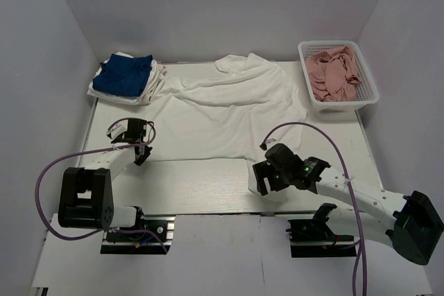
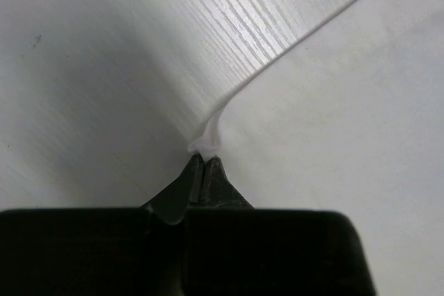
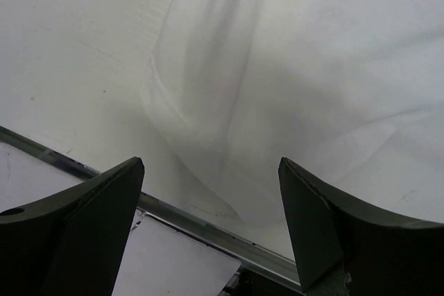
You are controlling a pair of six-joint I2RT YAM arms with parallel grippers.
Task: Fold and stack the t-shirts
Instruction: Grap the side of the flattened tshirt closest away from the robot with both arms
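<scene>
A large white t-shirt [image 1: 229, 112] lies spread out over the middle of the table. My left gripper [image 1: 143, 152] is at its near left corner and is shut on that edge; in the left wrist view the jaws [image 2: 205, 159] pinch a small fold of the white cloth [image 2: 333, 116]. My right gripper [image 1: 263, 179] is open just above the shirt's near right corner, by the table's front edge. In the right wrist view the fingers [image 3: 211, 171] stand wide apart over creased white cloth [image 3: 291, 67]. A folded royal-blue t-shirt [image 1: 125, 74] lies on another folded white one [image 1: 149, 88] at the back left.
A white basket [image 1: 368, 77] with pink cloth [image 1: 333, 74] stands at the back right. A metal rail [image 3: 208, 223] runs along the table's front edge under the right gripper. White walls close in the left, back and right sides.
</scene>
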